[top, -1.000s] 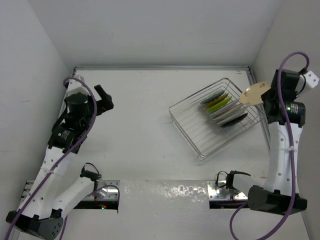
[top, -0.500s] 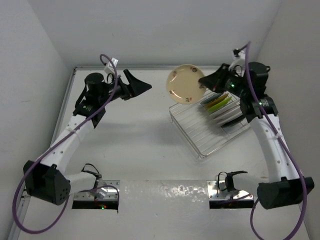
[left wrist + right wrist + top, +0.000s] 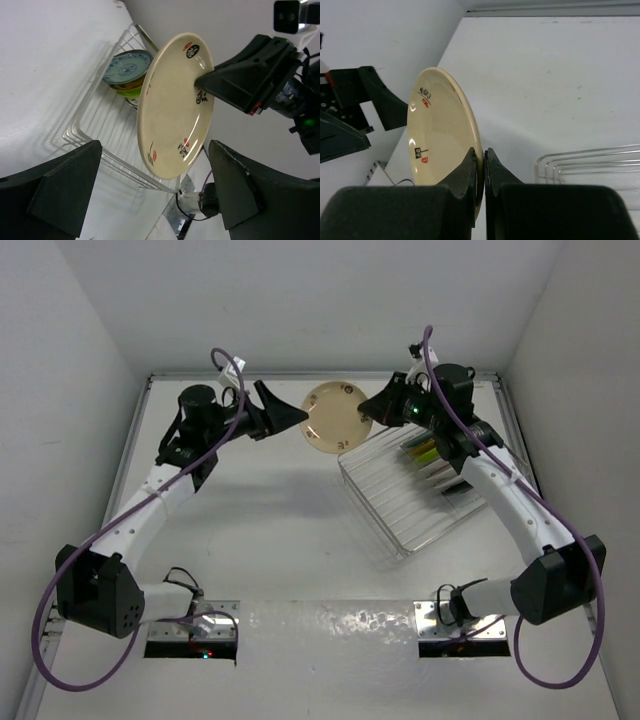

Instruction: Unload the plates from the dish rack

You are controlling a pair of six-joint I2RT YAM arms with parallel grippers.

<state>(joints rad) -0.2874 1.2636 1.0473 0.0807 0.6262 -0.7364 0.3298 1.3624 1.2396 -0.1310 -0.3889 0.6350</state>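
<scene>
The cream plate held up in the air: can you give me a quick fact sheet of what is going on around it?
Plate: cream plate, red and black marks, held roughly flat above the table
Held by: right end effector, shut on its rim
Other arm: left end effector, open, facing the plate, a finger to each side in its wrist view, not gripping
Rack: dish rack, on the table's right side
Left in rack: blue patterned plate, lime green plate, others partly hidden
</scene>
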